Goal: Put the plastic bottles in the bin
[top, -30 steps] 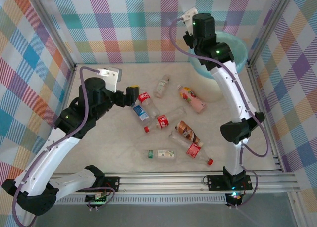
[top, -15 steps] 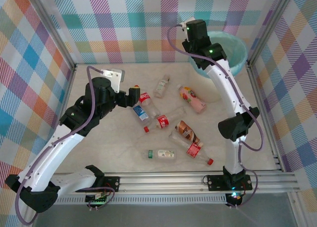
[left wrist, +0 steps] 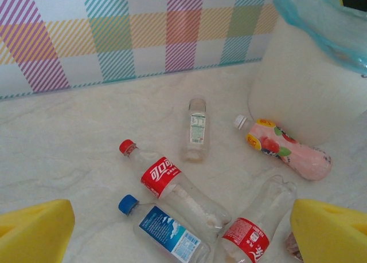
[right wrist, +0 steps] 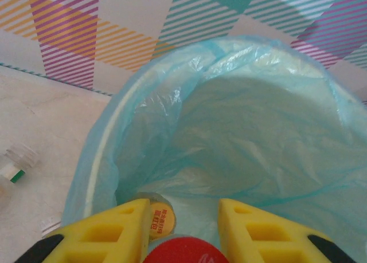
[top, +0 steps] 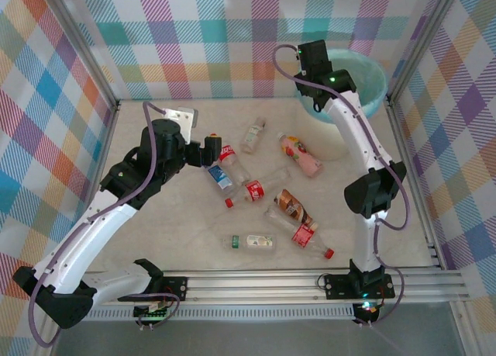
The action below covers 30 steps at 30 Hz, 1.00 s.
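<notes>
The left arm (top: 101,216) is extended forward and bent at the elbow, and the left gripper (left wrist: 182,234) is angled downward with its 2 yellow fingers (left wrist: 35,233) spread wide, nothing gripped. The right arm (top: 364,150) is extended high toward the far right, and the right gripper (right wrist: 182,217) is closed around a red-capped bottle (right wrist: 182,252).

You have the right gripper (right wrist: 182,216) above the open mouth of the bin (right wrist: 102,160), its yellow fingers (right wrist: 103,231) closed on a red-capped bottle (right wrist: 182,252). Look between them: another bottle (right wrist: 156,218) lies low inside the mint-green bag (right wrist: 258,131). On the table (right wrist: 51,120), left of the bin, a clear bottle (right wrist: 12,165) lies apart from it.
</notes>
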{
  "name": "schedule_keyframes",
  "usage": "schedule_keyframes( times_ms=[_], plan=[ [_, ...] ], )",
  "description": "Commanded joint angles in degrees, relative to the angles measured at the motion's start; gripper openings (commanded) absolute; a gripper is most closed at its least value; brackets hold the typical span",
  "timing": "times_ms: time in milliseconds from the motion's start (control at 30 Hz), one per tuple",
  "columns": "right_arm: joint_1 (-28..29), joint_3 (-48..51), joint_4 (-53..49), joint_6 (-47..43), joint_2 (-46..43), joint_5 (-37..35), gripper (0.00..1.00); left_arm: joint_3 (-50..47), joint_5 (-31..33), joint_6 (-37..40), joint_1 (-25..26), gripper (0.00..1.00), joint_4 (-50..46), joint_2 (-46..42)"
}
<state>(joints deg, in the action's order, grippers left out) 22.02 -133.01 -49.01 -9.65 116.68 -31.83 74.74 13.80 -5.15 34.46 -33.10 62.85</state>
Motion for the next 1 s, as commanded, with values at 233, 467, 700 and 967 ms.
schedule_keyframes(
  times_ms=[233,467,700,967],
  plan=[
    [-3.2,0.22,-1.42,7.17,1.21,5.27,0.45,0.85,1.12,-1.09,-0.42,0.97,-1.62,1.66],
    [-3.44,-3.09,-3.21,7.63,0.91,6.37,0.53,0.84,0.94,-0.38,-0.79,0.97,-1.87,2.34],
    [-3.39,-7.7,-7.95,9.59,-1.51,9.82,0.53,2.01,-0.31,1.28,-1.88,0.97,-2.97,3.3],
    [-2.81,-6.0,-12.61,13.37,-9.17,17.8,0.53,5.49,-8.97,1.91,-2.55,0.95,-7.0,8.86]
  ],
)
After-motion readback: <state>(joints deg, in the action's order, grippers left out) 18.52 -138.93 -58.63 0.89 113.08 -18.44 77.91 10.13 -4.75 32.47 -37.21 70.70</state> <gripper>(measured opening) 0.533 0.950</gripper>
